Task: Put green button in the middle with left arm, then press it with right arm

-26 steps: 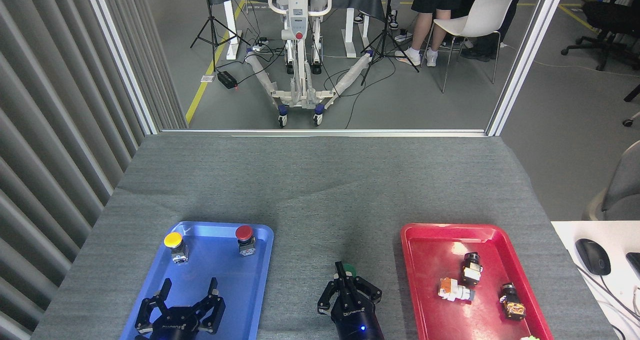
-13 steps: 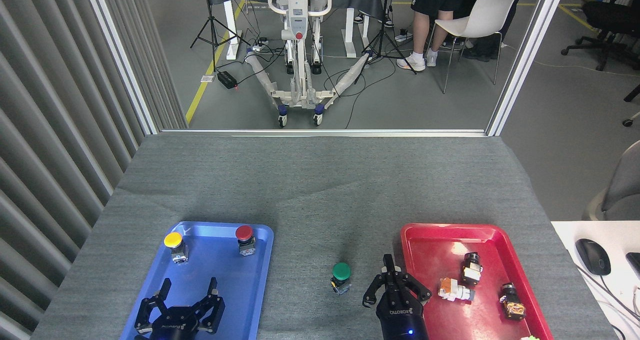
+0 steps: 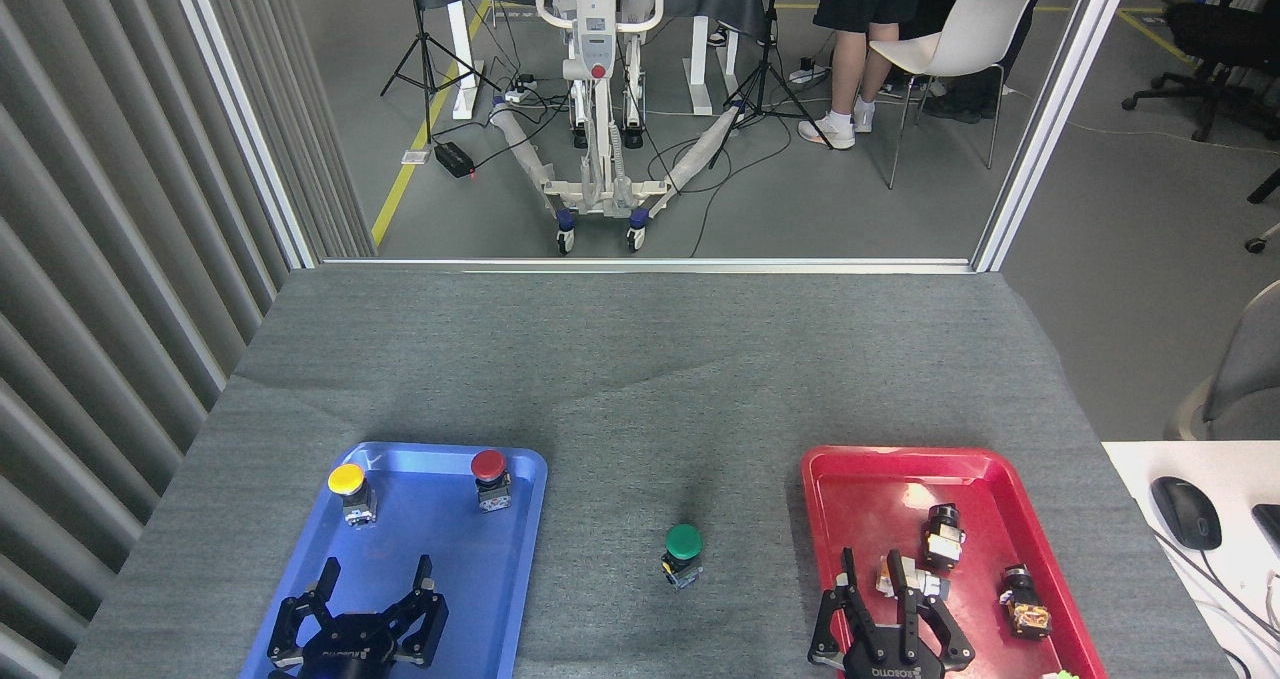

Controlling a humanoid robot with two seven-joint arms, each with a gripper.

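green button (image 3: 683,542) set upright lower centre for pressing | left gripper (image 3: 372,607) fingers spread, empty | right gripper (image 3: 885,609) fingers spread, nothing gripped

The worktop (image 3: 640,379) is covered in matt grey woven cloth with a rough weave. The blue tray (image 3: 520,519) and red tray (image 3: 860,474) look like smooth glossy plastic, catching light. The green button (image 3: 683,542) has a smooth, slightly shiny plastic cap on a black-and-silver body.

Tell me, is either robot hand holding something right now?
No. The left gripper and right gripper are both open and empty; the green button stands alone on the cloth.
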